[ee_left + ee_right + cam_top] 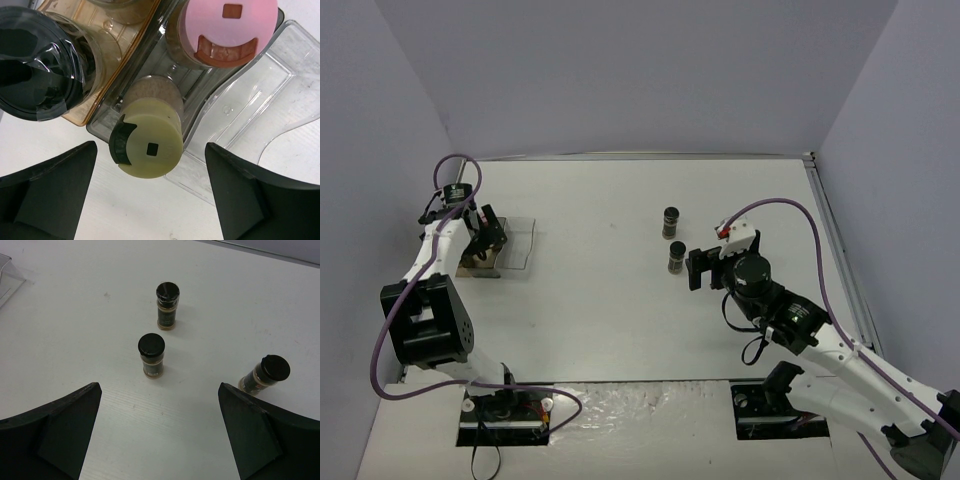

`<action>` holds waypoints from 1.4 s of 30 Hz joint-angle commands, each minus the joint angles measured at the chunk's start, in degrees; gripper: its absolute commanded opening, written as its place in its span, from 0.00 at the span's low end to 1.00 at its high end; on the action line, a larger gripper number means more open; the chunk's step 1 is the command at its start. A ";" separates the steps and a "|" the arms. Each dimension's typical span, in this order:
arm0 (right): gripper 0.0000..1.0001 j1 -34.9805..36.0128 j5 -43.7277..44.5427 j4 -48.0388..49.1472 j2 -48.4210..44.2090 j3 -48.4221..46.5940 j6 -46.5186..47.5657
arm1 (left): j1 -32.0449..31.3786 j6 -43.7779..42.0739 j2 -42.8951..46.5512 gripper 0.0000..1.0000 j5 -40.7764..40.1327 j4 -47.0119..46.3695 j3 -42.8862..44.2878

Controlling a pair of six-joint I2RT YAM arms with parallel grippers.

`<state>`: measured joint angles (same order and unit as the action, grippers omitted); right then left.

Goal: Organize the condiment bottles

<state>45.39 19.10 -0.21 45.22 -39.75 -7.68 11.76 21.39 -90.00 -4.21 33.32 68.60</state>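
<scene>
In the left wrist view a pale-yellow-capped jar [150,147], a pink-capped jar [227,27] and a black-capped jar [37,75] stand in the clear compartmented tray [265,85]. My left gripper [151,150] is open, with the yellow cap between its fingers and touching neither. In the top view the left gripper [485,238] hovers over the tray [523,243]. Two black-capped jars [671,221] [676,257] stand mid-table. My right gripper [703,268] is open and empty just right of them. The right wrist view shows these two jars [167,305] [151,355] and a third black-capped jar [265,374], tilted, to the right.
An amber compartment [120,45] sits in the tray beside the dark one, and part of another jar [125,7] shows at the frame top. Grey walls enclose the white table [600,300]. A tray corner [7,275] shows far left in the right wrist view.
</scene>
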 commanded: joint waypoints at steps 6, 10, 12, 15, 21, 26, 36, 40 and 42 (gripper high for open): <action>1.00 -0.39 2.29 4.27 -2.18 -0.99 -0.55 | -10.96 0.14 12.13 0.94 3.67 2.28 4.61; 1.00 -0.46 3.54 3.66 -3.03 -1.79 -1.25 | -23.09 1.22 15.34 0.96 5.89 -2.50 4.77; 1.00 -0.47 4.11 3.37 -3.92 -2.27 -1.72 | -30.75 2.44 15.70 0.97 6.34 -6.84 4.26; 1.00 -0.41 4.84 2.57 -5.13 -3.07 -1.94 | -38.91 3.13 12.07 0.97 6.74 -12.63 4.67; 1.00 -0.39 8.82 -1.38 -5.80 -5.90 -2.72 | -50.80 2.15 0.28 0.97 6.52 -17.85 11.87; 1.00 -0.47 12.05 -4.40 -7.70 -6.48 -3.96 | -56.70 1.41 -8.14 0.97 6.85 -20.31 18.13; 1.00 -0.47 14.78 -8.74 -12.08 -7.27 -5.76 | -60.06 1.55 -17.70 0.97 4.74 -20.76 23.29; 1.00 -0.41 14.91 -9.48 -12.46 -7.36 -6.32 | -60.19 2.23 -19.96 0.89 2.28 -20.23 24.17; 1.00 -0.47 14.85 -9.66 -12.76 -7.42 -6.44 | -60.19 2.05 -20.99 0.85 1.26 -20.11 24.60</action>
<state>45.34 31.56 -11.28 32.50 -44.80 -12.83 -48.27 23.06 -111.09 0.44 15.93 89.17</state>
